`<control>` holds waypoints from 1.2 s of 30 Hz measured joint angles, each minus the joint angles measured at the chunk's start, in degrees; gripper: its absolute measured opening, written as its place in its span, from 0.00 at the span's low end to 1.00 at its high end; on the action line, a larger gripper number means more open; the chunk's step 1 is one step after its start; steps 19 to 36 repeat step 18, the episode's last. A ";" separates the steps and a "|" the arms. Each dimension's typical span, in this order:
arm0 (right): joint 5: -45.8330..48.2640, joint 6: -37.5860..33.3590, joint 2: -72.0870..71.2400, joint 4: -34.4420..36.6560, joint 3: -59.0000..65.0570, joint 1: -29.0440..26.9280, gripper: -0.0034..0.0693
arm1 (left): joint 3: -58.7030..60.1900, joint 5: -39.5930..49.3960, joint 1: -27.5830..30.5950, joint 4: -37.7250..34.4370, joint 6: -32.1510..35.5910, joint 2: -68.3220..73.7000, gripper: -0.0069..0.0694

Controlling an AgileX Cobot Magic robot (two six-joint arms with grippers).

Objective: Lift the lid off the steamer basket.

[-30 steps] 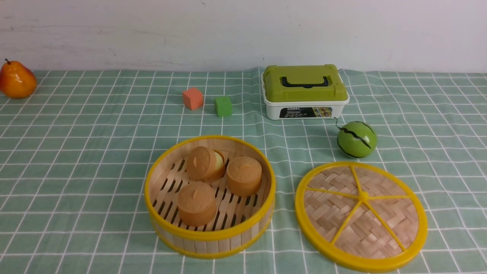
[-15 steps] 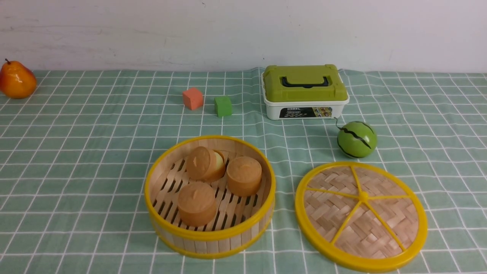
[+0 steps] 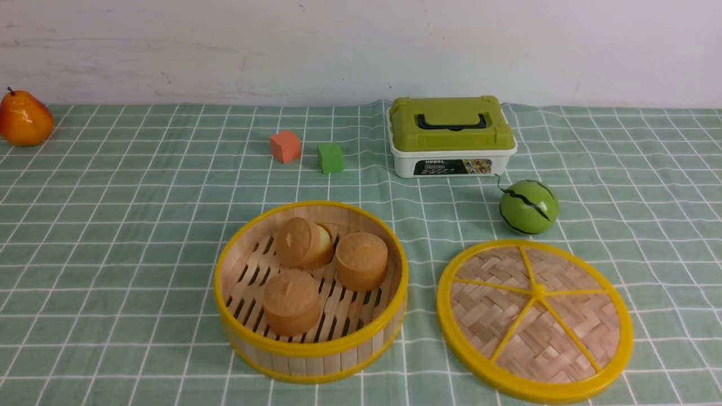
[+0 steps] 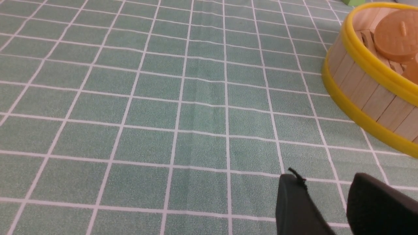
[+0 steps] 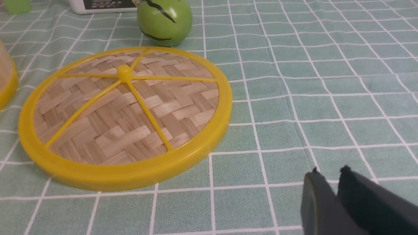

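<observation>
The steamer basket [image 3: 316,361] stands uncovered at the front middle of the table, with three brown buns [image 3: 291,301] on its slatted floor. The lid [image 3: 536,321] lies flat on the cloth to the right of the basket, apart from it. Neither gripper shows in the front view. In the left wrist view my left gripper [image 4: 325,182] is open and empty, low over the cloth to the left of the basket [image 4: 365,94]. In the right wrist view my right gripper [image 5: 329,173] is shut and empty, over the cloth beside the lid [image 5: 124,111].
A white box with an olive-green lid [image 3: 451,135] stands at the back. A green watermelon toy [image 3: 528,206] sits just behind the lid. An orange cube [image 3: 285,146] and a green cube [image 3: 330,157] lie behind the basket. A pear [image 3: 23,119] is far back left.
</observation>
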 joint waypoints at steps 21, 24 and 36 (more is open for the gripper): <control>0.00 0.00 0.00 0.00 0.00 0.00 0.19 | 0.00 0.00 0.00 0.00 0.00 0.00 0.40; 0.00 0.00 0.00 0.00 0.00 0.00 0.19 | 0.00 0.00 0.00 0.00 0.00 0.00 0.40; 0.00 0.00 0.00 0.00 0.00 0.00 0.19 | 0.00 0.00 0.00 0.00 0.00 0.00 0.40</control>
